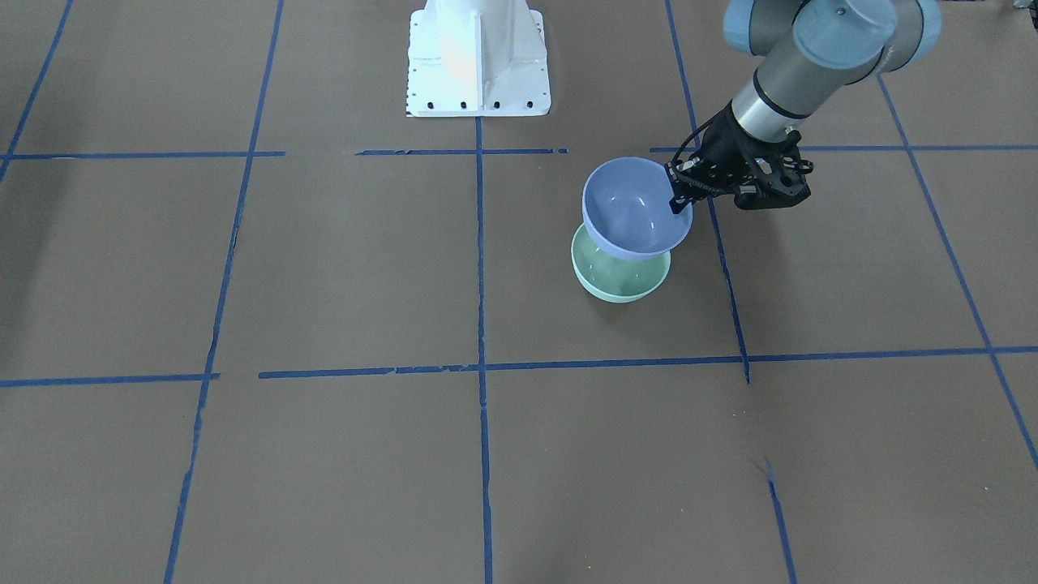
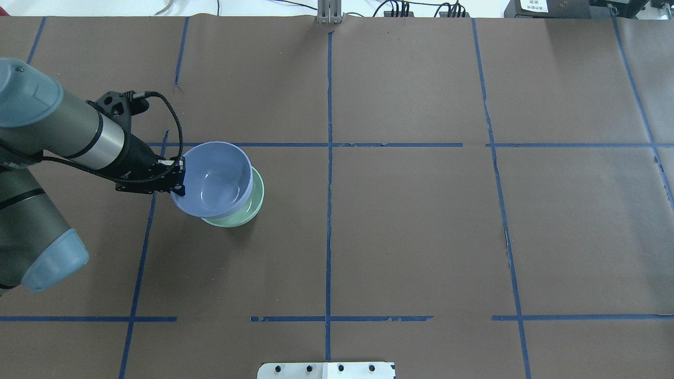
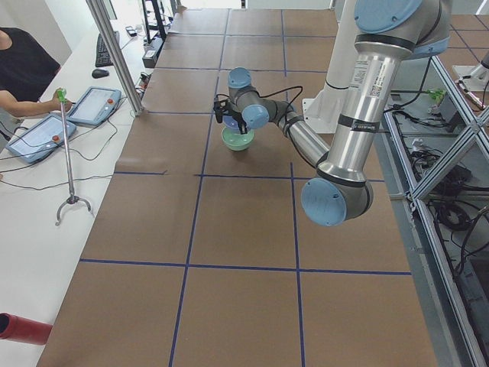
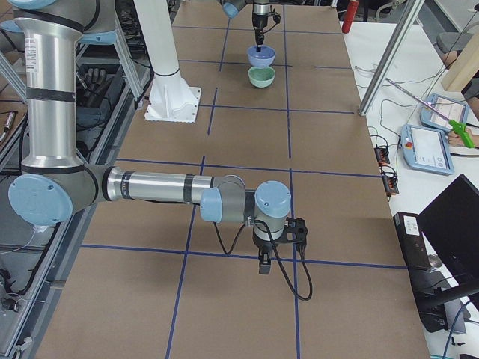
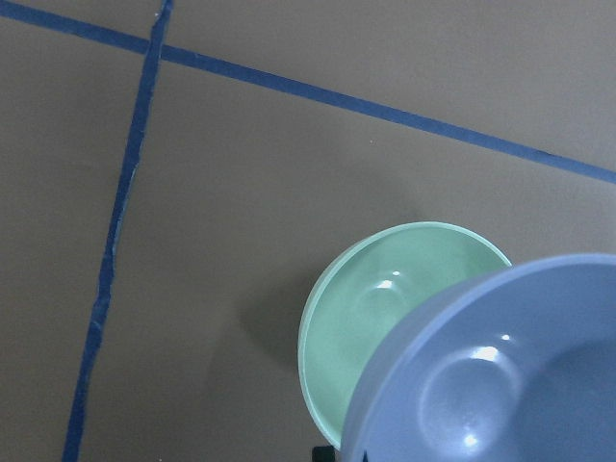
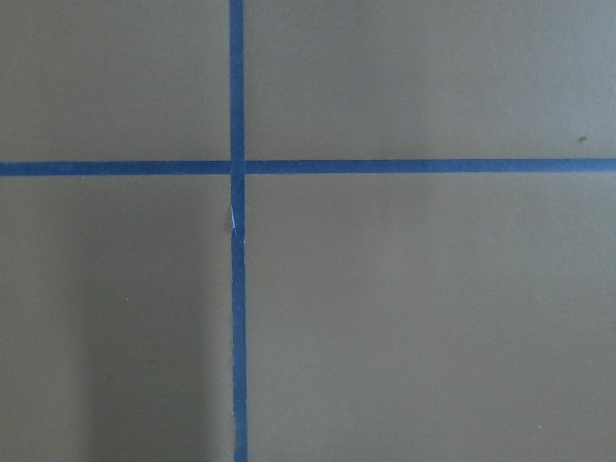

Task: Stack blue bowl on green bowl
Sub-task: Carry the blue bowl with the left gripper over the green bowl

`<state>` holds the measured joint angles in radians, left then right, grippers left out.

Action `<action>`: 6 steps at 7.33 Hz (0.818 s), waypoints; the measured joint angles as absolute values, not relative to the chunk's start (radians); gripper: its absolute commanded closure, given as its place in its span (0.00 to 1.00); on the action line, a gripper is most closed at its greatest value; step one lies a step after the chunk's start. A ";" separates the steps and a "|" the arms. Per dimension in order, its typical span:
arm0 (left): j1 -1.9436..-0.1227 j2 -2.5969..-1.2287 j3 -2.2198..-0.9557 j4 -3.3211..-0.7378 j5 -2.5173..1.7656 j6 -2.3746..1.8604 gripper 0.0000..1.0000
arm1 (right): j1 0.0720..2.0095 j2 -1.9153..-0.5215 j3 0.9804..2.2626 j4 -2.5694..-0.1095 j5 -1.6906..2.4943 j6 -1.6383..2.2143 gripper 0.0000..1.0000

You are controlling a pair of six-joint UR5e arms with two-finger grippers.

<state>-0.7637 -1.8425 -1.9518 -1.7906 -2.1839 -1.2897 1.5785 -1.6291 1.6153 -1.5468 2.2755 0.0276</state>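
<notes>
The blue bowl (image 1: 636,207) hangs in the air, tilted, just above the green bowl (image 1: 620,280), which stands upright on the brown table. My left gripper (image 1: 677,199) is shut on the blue bowl's rim on the side near the arm. From overhead, the blue bowl (image 2: 216,179) covers most of the green bowl (image 2: 254,202). In the left wrist view the blue bowl (image 5: 500,375) overlaps the green bowl (image 5: 385,308). My right gripper (image 4: 263,263) shows only in the exterior right view, low over bare table far from the bowls; it is open.
The white robot pedestal (image 1: 477,61) stands at the table's robot side. Blue tape lines (image 2: 328,158) grid the brown paper. Tablets (image 3: 92,105) and an operator are beside the table's far edge.
</notes>
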 measured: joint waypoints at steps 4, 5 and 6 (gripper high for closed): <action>-0.745 -1.852 -1.893 -1.832 -2.166 -1.289 1.00 | 1.578 -1.629 1.615 -1.546 2.275 0.028 0.00; -0.743 -1.857 -1.875 -1.849 -2.166 -1.288 0.92 | 1.578 -1.629 1.615 -1.546 2.276 0.028 0.00; -0.743 -1.862 -1.864 -1.859 -2.166 -1.286 0.01 | 1.578 -1.629 1.615 -1.546 2.276 0.028 0.00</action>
<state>-0.7429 -1.8622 -1.8637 -1.8586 -2.1663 -1.2863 1.5785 -1.6291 1.6153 -1.5463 2.2759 0.0276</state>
